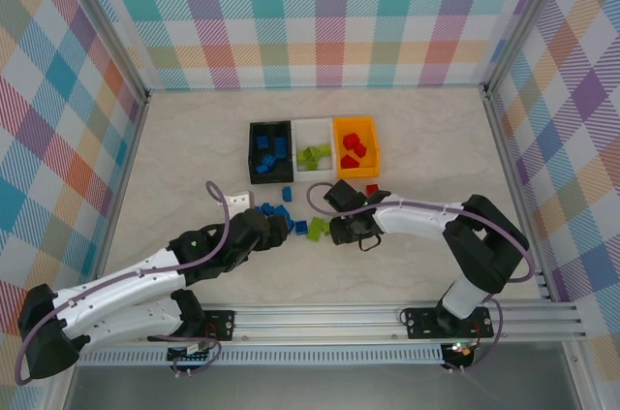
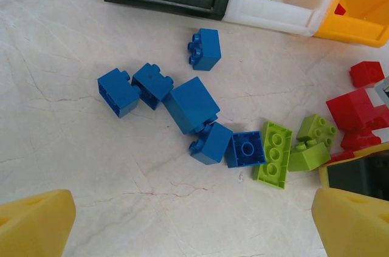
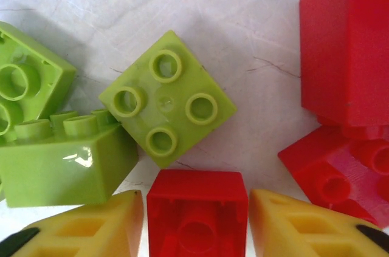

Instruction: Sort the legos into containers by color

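Note:
Between the arms lie loose legos: a blue cluster [image 2: 191,104], lime green ones [image 2: 273,152] and red ones [image 2: 358,111]. My left gripper [image 2: 194,226] hovers open just short of the blue cluster, holding nothing. Low over the table, my right gripper [image 3: 197,229] has its yellow fingers [image 3: 91,229] against both sides of a red lego [image 3: 197,205] lying studs down. Just beyond it sit a green square lego [image 3: 167,105] and a green brick [image 3: 67,160], with other red legos [image 3: 346,44] to the right. From above, the left gripper [image 1: 291,226] and right gripper [image 1: 337,229] face each other.
The black bin [image 1: 254,153] holds blue legos, the white bin [image 1: 313,123] green ones and the orange bin [image 1: 356,121] red ones. They stand side by side behind the pile. Checked walls enclose the table. A metal rail runs along the near edge.

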Robot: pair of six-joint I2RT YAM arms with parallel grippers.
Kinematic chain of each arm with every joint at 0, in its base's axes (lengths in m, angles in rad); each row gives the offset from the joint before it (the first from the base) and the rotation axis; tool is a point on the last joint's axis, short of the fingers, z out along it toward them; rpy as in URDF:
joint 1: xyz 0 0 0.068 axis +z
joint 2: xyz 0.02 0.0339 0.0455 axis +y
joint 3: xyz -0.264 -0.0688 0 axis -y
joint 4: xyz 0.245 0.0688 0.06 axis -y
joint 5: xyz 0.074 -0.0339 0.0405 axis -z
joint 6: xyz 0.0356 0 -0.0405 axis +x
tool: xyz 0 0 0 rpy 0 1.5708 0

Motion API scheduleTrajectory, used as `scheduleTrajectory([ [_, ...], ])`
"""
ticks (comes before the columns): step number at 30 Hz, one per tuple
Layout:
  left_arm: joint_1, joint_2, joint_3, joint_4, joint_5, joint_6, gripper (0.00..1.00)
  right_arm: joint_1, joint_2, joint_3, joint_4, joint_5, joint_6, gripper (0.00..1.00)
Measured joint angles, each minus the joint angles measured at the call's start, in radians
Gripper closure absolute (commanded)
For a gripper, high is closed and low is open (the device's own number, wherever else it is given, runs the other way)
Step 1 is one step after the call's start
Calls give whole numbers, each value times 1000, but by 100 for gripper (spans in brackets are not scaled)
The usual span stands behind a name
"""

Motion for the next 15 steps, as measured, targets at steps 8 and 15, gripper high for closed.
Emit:
scheduleTrajectory([
  [8,0,0,0,-20,-11,0,0,0,-4,0,-3,9,3,65],
  [15,0,1,0,-19,-12,0,0,-1,-160,3,-47,41,0,66],
])
